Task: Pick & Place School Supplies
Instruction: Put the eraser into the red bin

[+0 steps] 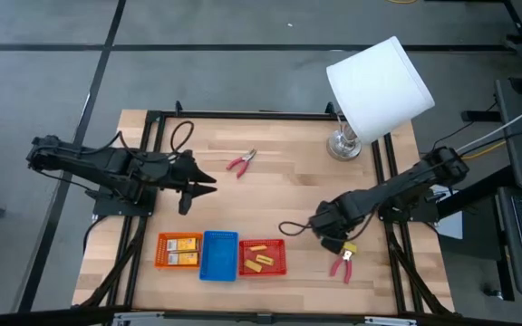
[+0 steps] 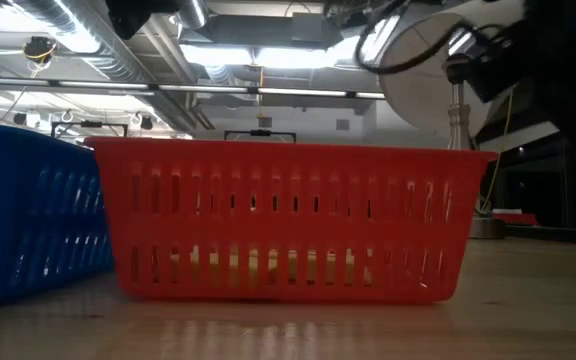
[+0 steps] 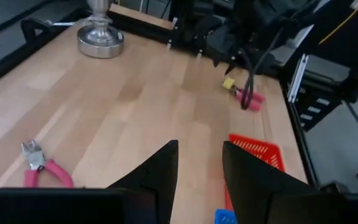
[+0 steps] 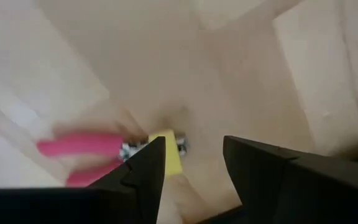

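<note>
Red tray (image 2: pixel 288 220) fills the low view, yellow packets (image 1: pixel 259 263) inside it. Right hand (image 1: pixel 341 244) hangs low just past that tray, fingers spread — a tiny yellow block (image 4: pixel 168 152) sits beside the pink-handled tool (image 4: pixel 86 155) on the worktop (image 1: pixel 279 181). Left hand (image 1: pixel 202 184) waits apart, fingers spread, near the second tool (image 1: pixel 240 162).

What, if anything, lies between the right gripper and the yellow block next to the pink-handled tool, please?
Nothing visible does. The right gripper hangs just above the yellow block, fingers open, the block showing at their tips against the head of the pink-handled tool; only bare table surrounds them.
</note>
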Tool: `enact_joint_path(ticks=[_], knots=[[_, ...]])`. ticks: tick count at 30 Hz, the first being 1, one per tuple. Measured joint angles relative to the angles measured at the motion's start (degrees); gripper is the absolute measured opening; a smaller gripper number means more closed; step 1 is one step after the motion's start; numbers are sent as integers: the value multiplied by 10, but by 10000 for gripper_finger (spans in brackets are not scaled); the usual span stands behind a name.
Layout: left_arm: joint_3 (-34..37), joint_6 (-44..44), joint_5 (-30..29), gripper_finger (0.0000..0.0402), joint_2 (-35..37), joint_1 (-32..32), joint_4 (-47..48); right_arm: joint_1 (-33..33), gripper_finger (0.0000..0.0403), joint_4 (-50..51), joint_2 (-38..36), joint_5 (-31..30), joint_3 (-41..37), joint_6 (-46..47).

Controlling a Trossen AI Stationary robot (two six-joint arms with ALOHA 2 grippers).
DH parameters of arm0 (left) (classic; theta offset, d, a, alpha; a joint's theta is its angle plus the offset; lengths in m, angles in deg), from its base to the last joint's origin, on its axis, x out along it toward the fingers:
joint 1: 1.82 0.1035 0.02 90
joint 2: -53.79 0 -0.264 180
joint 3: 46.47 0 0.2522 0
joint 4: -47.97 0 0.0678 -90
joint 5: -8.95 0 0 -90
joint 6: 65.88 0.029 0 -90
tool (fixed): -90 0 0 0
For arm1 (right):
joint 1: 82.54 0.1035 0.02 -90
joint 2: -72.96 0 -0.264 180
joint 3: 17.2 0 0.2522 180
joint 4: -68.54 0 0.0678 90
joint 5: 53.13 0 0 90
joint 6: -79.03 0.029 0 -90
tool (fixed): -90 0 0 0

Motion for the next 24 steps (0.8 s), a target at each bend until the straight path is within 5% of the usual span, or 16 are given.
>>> enact_joint_path(ticks=[9,19,24], knots=[[0,-50,-8,121,-8,0,-26,73,187,-1,-10,-27,-6,-36],[0,-35,-61,121,-7,1,-37,178,229,-78,-15,-30,-6,164],[0,-10,-59,121,-3,1,-36,182,237,-59,-15,-7,-14,180]])
